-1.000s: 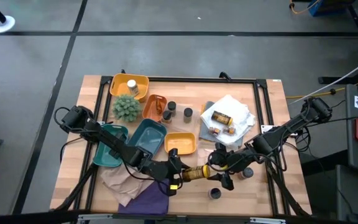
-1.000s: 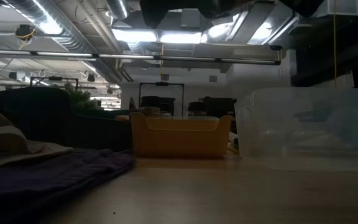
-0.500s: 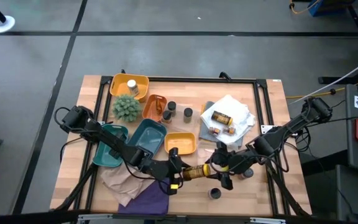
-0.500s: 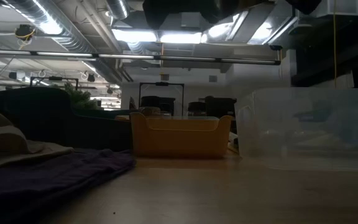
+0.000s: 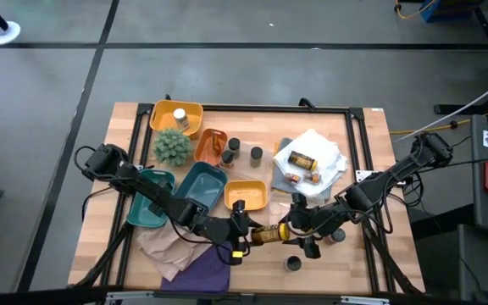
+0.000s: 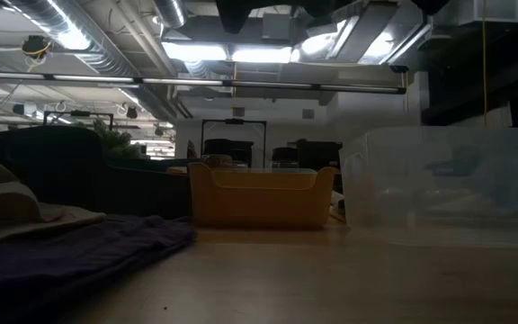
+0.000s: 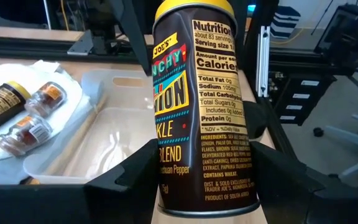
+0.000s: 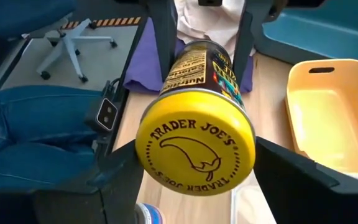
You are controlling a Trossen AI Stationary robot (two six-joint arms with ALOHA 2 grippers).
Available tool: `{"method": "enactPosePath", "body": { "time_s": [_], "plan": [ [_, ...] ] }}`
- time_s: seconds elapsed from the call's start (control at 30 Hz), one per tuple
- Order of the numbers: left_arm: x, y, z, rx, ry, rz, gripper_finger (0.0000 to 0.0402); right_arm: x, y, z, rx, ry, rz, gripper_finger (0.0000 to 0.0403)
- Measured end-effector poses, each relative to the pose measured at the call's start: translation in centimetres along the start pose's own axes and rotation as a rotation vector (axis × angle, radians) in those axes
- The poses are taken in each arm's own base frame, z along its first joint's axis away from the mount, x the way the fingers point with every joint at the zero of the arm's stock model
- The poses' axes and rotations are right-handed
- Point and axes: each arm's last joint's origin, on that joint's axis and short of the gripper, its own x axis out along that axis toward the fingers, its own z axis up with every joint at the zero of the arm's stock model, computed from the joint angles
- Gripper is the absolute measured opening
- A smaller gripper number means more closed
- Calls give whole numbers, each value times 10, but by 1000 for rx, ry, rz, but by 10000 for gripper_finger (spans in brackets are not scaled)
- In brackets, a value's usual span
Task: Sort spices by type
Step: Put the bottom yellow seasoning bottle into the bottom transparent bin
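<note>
A dark spice jar (image 5: 268, 234) with a yellow lid (image 8: 195, 148) lies level above the table's near middle, between my two grippers. My left gripper (image 5: 246, 233) is shut on its base end and my right gripper (image 5: 295, 229) is open around its lid end. Other spices stand on the table: several dark-lidded jars (image 5: 244, 150), one pale-lidded jar (image 5: 180, 116) in the far yellow tray (image 5: 195, 110), and jars on the white cloth (image 5: 322, 144). In the low view only dark parts of the arms show at the top. My left gripper pinches the jar's lower body (image 7: 166, 163), just above its base, between its two fingers. The fingers come level from the table's left and lie along the jar. The jar is lifted clear of the table. My right gripper has the yellow lid's rim (image 8: 145, 155) between its two fingers, the lid's top facing back into the gripper. The fingers come from the table's right, slanting down, and lie along the jar.
A yellow tray (image 5: 257, 203) and teal trays (image 5: 200, 174) lie just beyond the grippers. A green plant (image 5: 173, 146) and an orange tray (image 5: 206, 137) stand farther back. Purple and beige cloths (image 5: 206, 267) lie near left. Loose jars (image 5: 292, 264) (image 5: 338, 236) stand near the right gripper.
My right gripper has rolled a little about the line of the jar, staying where it was. The jar remains level between both grippers.
</note>
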Motion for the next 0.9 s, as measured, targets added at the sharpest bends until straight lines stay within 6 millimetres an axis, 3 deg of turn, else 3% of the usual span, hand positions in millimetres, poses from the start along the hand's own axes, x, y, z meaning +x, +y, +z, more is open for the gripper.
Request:
{"method": "enactPosePath", "body": {
  "time_s": [0.9],
  "plan": [
    [1,2,9,12,-72,-9,205,0,3,7,-10,-71,29,285]
  ]
}}
